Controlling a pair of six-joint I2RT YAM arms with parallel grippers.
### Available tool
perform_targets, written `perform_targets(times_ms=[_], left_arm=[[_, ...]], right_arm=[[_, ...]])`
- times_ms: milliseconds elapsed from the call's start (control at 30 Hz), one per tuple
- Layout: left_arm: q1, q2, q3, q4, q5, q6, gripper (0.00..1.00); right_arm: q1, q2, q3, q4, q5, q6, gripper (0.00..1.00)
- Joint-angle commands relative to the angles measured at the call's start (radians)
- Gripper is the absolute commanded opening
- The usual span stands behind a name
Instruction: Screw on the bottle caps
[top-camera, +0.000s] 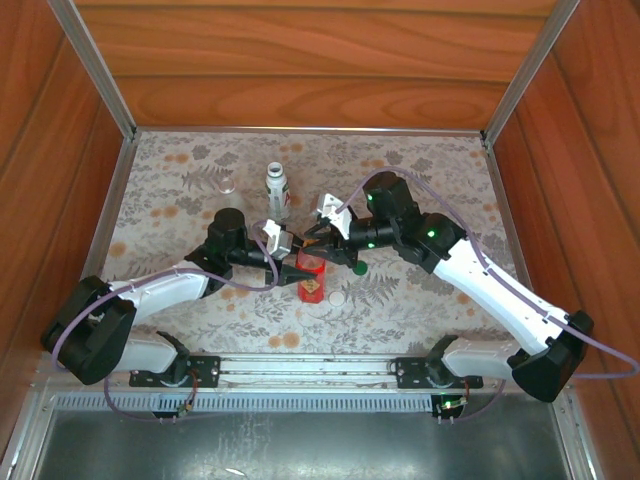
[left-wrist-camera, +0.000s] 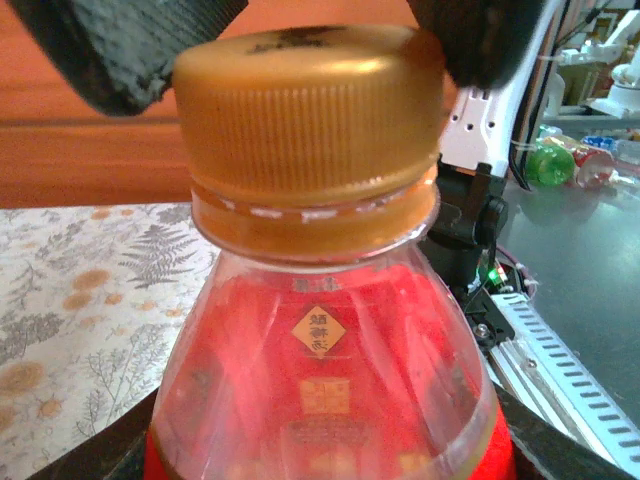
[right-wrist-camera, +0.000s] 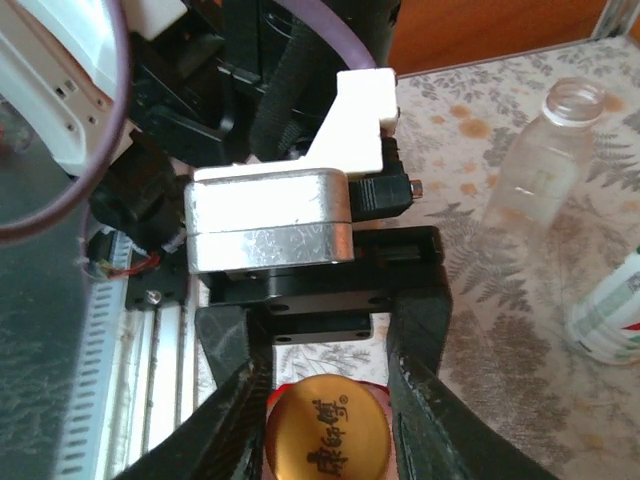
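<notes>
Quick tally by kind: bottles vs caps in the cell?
Bottles: 3 (red bottle, white bottle, clear bottle)
Caps: 3 (gold cap, green cap, white cap)
Total: 6

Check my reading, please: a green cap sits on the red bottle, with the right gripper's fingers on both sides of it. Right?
Not quite. The cap on the red bottle is golden-brown, not green; the left wrist view shows it. The right gripper does flank it.
</notes>
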Motion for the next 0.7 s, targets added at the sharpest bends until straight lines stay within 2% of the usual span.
perform_targets(times_ms=[0,133,200,300,667], left_arm=[[0.004,-0.026,0.010,0.017,0.047,0.012,0.56],[0.004,-0.024,0.016,0.015,0.037,0.012,0.56],[0.004,-0.026,0.018,0.014,0.038,0.011,0.56],[0.004,-0.026,0.019,0.015,0.037,0.012,0.56],[0.006,-0.023,0.021,0.012,0.034,0.010,0.56]], right_arm=[[-0.019,0.003,-0.007,0.003,-0.040,0.002,0.28],[-0.021,0.001,-0.014,-0.003,-0.043,0.006,0.28],[-0.021,0.000,-0.022,0.005,-0.038,0.016,0.41],[-0.021,0.005,-0.026,0.013,-0.041,0.027,0.49],[-0.021,0.025,-0.013,0.003,-0.096,0.019,0.51]])
